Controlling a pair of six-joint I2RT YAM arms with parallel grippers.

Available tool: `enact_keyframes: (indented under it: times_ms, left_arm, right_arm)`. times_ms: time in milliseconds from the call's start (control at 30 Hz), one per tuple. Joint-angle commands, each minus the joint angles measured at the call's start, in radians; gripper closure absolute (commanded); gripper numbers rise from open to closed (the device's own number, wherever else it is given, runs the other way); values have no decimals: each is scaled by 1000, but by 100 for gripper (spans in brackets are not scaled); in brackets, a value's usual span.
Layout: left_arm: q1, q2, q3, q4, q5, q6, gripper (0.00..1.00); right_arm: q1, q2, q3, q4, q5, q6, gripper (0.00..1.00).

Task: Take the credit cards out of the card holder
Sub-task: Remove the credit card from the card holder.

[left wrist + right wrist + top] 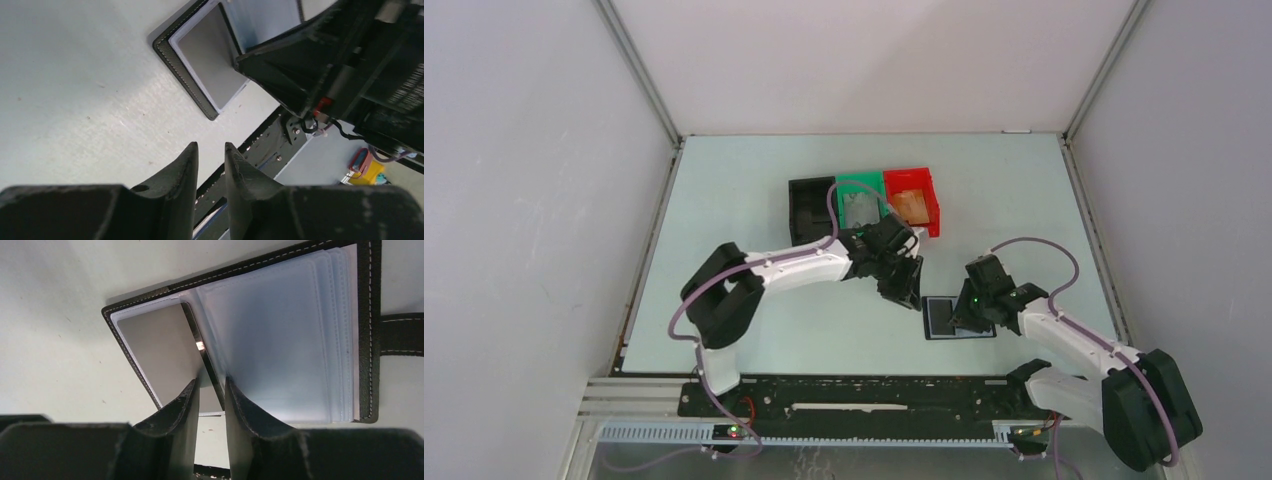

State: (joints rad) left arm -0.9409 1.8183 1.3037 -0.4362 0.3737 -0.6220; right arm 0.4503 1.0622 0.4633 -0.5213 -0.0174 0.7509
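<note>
The card holder [942, 318] lies open on the table, a black stitched case [367, 290] with clear plastic sleeves [285, 335] and a strap tab [402, 335]. A grey credit card [155, 350] lies in its left half, also seen in the left wrist view [210, 60]. My right gripper [972, 310] is down over the holder. Its fingers [210, 385] are a little apart, astride a thin dark glossy edge [200, 347] that stands at the fold. My left gripper [904, 288] hovers left of the holder, fingers [211, 146] slightly apart and empty.
Three small bins stand in a row behind the holder: a black bin [809, 210], a green bin [860, 205] with grey cards in it, and a red bin [912, 203] with orange-tan cards in it. White walls enclose the table.
</note>
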Motion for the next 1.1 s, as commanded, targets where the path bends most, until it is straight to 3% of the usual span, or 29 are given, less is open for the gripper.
enact_keyframes:
  times_ms: [0,300,600,900,1067]
  left_arm:
    - [6,47,23,61,47,-67,69]
    - [45,35,-17,61,28,-73,73]
    - [70,88,15,81,50,-44,72]
    - [9,195,108,45,94,-14,71]
    - [3,223,116,54,92,-37,72]
  right_arm:
    - [-6,8,-25,89,-13,25,67]
    - [76,-4,-32,199,-96,130,69]
    - [76,-106,-35,127,16,174,65]
    - [-127,-177,-122,163,-110,132,66]
    - [-153,-181,-119,172,-161,108,66]
